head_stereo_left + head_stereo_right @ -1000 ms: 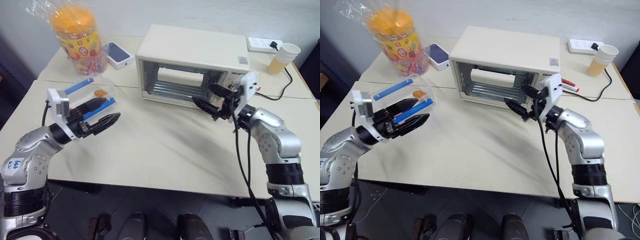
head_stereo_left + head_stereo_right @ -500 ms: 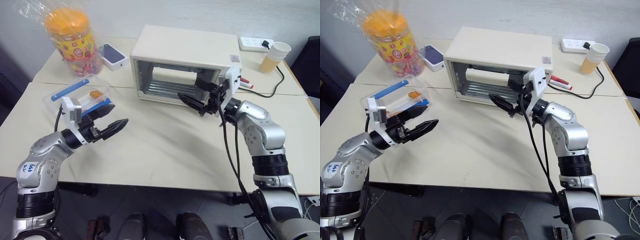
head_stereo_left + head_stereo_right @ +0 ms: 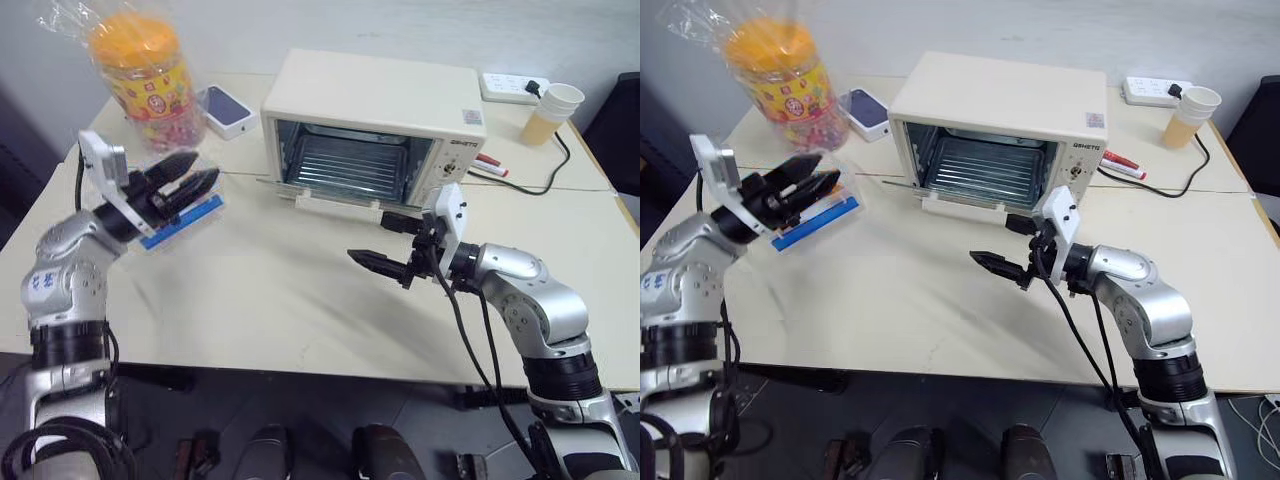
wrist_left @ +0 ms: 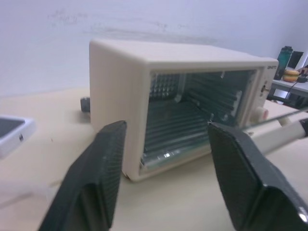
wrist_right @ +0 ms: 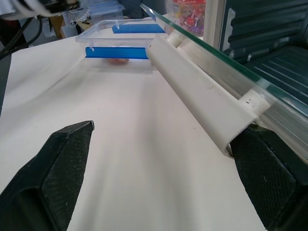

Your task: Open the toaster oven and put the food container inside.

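I am observing the toaster oven [image 3: 372,115] standing near the back of the table [image 3: 280,300], with its glass door [image 3: 335,200] dropped only partway and the wire rack [image 3: 345,165] inside exposed. The control panel with its knobs is sitting on the oven's right side. In the right wrist view the door's white handle bar [image 5: 202,98] is running along the front edge of the glass, and one finger [image 5: 267,175] of that gripper is sitting just beside the end of the bar; I cannot tell whether it is touching.

The right gripper [image 3: 390,245] is hovering in front of the open door, pointing toward the robot's left, its fingers spread wide and gripping nothing.

The food container [image 3: 185,210] is lying flat on the table well to the left of the oven, on the robot's left side, its blue clips showing. The right wrist view shows it resting on the tabletop with an orange bit of food inside.

The left gripper [image 3: 180,180] is hanging above the container's near end, raised off the table. Its two fingers are standing partly apart; in the left wrist view both fingers [image 4: 96,178] are framing the oven's open cavity with nothing between them. I am finding no grip on the container.

Behind the left arm, a tall orange-lidded jar [image 3: 150,75] in a plastic wrap is standing at the table's far left, with a small white box [image 3: 230,110] just beside it. A paper cup [image 3: 552,110] and a power strip [image 3: 510,87] are sitting at the far right corner.
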Available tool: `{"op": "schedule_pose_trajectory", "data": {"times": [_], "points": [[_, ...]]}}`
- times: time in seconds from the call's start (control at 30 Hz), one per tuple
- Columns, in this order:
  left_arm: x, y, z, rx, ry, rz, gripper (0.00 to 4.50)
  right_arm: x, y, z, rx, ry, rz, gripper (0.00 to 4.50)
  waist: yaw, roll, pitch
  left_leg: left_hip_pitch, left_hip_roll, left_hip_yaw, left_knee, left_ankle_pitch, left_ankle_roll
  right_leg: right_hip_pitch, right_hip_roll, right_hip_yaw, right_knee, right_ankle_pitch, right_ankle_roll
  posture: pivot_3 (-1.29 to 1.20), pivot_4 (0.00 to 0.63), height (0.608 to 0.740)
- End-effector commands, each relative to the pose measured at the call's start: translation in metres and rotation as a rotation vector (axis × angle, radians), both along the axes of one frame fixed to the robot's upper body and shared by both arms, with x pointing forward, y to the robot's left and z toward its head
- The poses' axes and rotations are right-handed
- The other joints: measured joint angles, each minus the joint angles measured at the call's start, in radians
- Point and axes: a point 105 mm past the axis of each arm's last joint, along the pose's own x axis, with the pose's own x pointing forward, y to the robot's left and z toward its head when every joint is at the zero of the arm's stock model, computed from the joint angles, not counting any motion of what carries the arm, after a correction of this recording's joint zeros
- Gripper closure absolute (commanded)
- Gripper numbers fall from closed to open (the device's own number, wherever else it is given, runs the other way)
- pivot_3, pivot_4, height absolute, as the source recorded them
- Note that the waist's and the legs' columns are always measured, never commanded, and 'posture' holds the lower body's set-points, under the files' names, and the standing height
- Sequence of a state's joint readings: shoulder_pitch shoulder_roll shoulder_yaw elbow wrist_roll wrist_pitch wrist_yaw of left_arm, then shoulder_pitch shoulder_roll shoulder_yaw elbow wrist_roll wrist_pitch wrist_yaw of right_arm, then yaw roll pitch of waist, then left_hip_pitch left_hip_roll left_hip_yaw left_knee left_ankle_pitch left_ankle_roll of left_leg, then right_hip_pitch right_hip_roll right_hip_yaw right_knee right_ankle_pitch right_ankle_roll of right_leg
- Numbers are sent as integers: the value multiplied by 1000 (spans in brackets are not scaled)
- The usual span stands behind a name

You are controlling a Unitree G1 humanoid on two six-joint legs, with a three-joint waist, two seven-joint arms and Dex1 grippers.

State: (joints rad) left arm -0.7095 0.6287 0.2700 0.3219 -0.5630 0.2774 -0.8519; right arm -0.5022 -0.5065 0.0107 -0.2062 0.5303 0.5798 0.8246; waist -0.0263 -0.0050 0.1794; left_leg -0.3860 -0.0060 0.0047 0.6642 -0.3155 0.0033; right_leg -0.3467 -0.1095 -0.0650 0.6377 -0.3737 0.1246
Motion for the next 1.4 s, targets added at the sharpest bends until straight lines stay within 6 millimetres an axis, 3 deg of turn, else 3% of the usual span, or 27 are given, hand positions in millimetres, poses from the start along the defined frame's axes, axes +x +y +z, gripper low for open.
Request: {"op": "schedule_pose_trajectory", "data": {"times": [0.03, 0.27, 0.4, 0.57, 0.77, 0.9, 1.0, 1.17, 1.3, 1.4], "points": [[19, -21, 3, 81, -56, -30, 2735, -9, 7, 18, 41, -66, 31, 0, 1, 0, 0, 0, 0, 0, 0, 0, 0, 0, 0, 0, 1, 0, 0, 0, 150, 740], [46, -55, -1, 128, -45, -80, 4486, -9, 4, 16, 29, -77, 4, 0, -2, -3, 1, -5, 0, 5, 0, 0, 0, -10, 0, -3, 7, 0, 0, 0, 150, 740], [43, -66, -13, 162, -12, -163, 4486, -13, -3, 13, 21, -81, -23, 0, -2, -3, 2, -5, 0, 6, 0, 0, 0, -11, -2, -6, 8, 0, 0, 0, 150, 740], [32, -71, -31, 225, 34, -260, 4486, -33, -29, -6, -18, -50, -103, 0, 6, -3, 2, -6, -1, 5, 0, 0, 0, -11, -2, -7, 8, 0, 0, 0, 150, 740], [24, -74, -60, 367, 66, -283, 4486, -70, -92, -42, -115, 8, -315, 0, 31, -4, 2, -6, -2, 5, 2, 0, 1, -9, -3, -7, 8, 0, 0, 0, 150, 740], [30, -76, -86, 462, 94, -187, 4486, -75, -116, -45, -169, -33, -419, 0, 32, -4, 2, -5, -3, 6, 3, 2, 4, -8, -4, -5, 8, 1, 3, 0, 150, 740], [25, -80, -105, 525, 93, -179, 4486, -74, -118, -38, -168, -93, -443, 0, 25, -4, 2, -2, -2, 8, 2, 3, 3, -7, -4, -3, 8, 2, 3, 0, 150, 740], [18, -63, -105, 421, 127, -116, 4486, -68, -105, -25, -94, -156, -387, 0, 25, -4, 2, -2, -1, 7, 1, 3, 3, -8, -3, -3, 9, 2, 3, 0, 150, 740], [1, -40, -87, 271, 129, -63, 3741, -64, -91, -19, -43, -190, -305, 0, 22, -4, 2, -2, -1, 7, 1, 3, 3, -8, -4, -3, 9, 2, 3, 0, 150, 740], [-25, -15, -75, 193, 110, -26, 3045, -60, -75, -15, -28, -243, -242, 0, 17, -4, 2, -2, -1, 6, 1, 3, 3, -7, -4, -3, 8, 2, 3, 0, 150, 740]]}}
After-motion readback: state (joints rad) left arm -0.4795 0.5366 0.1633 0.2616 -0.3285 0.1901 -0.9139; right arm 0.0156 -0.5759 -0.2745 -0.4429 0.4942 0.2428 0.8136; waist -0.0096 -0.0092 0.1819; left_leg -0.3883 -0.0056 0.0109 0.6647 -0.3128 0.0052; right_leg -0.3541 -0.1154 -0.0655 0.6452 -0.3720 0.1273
